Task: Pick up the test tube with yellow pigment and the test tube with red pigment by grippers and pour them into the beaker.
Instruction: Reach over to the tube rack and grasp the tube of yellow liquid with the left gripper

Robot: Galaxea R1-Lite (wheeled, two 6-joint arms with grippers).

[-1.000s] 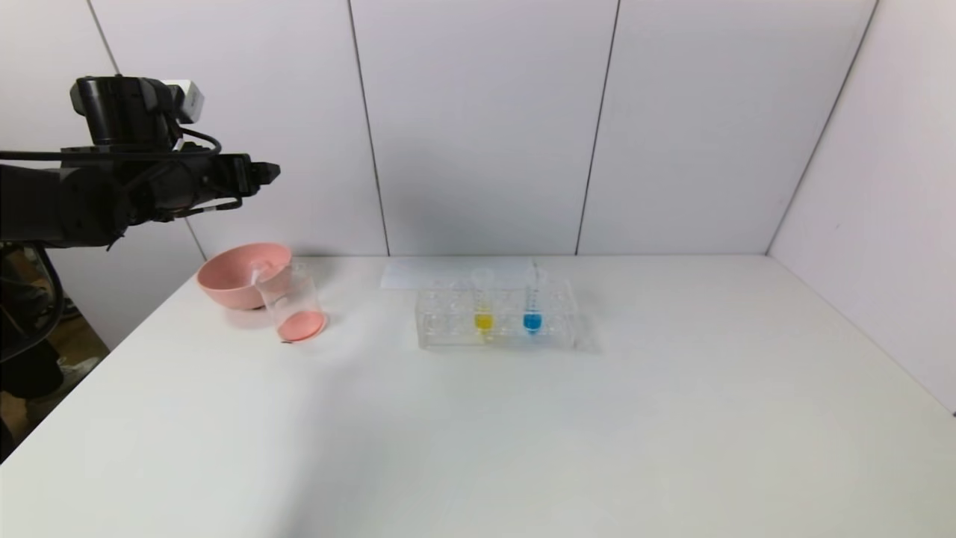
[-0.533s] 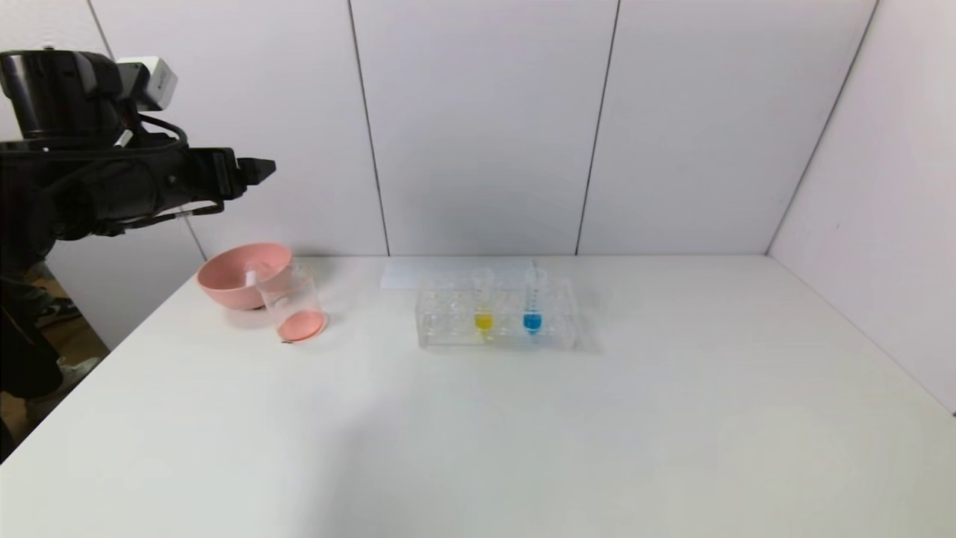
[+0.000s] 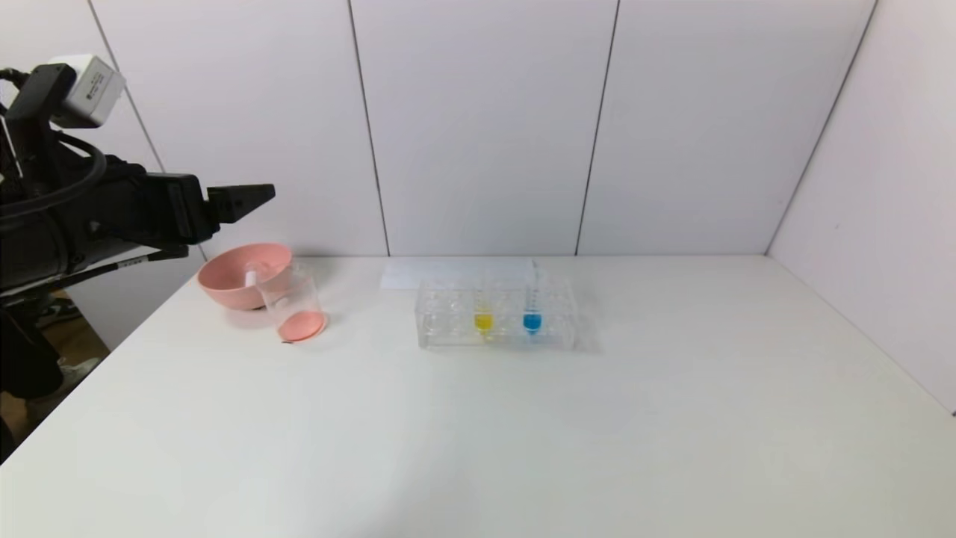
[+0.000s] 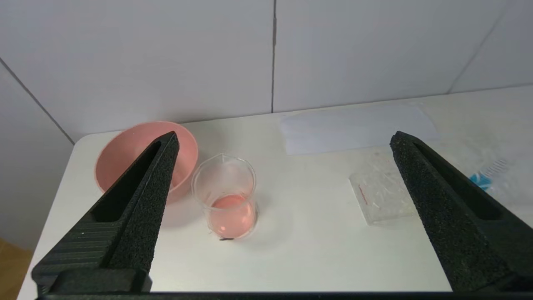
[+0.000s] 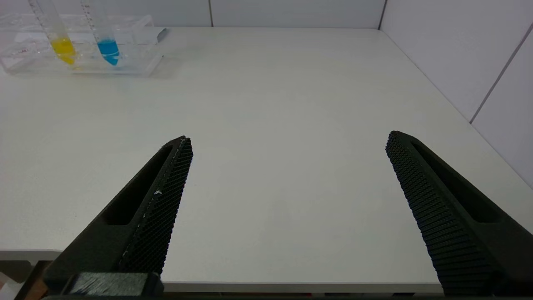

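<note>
bowl [image 3: 240, 273] behind beaker [image 3: 293, 308] — rack [image 3: 495, 317] right of both

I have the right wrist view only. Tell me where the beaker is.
Observer: The beaker stands left of the rack, close in front of a pink bowl.
Operator: Report its contents.
Observer: A shallow pinkish-red layer covers its bottom.
Operator: Give me the left gripper.
Observer: The left gripper is open and empty, held high at the far left.
</note>
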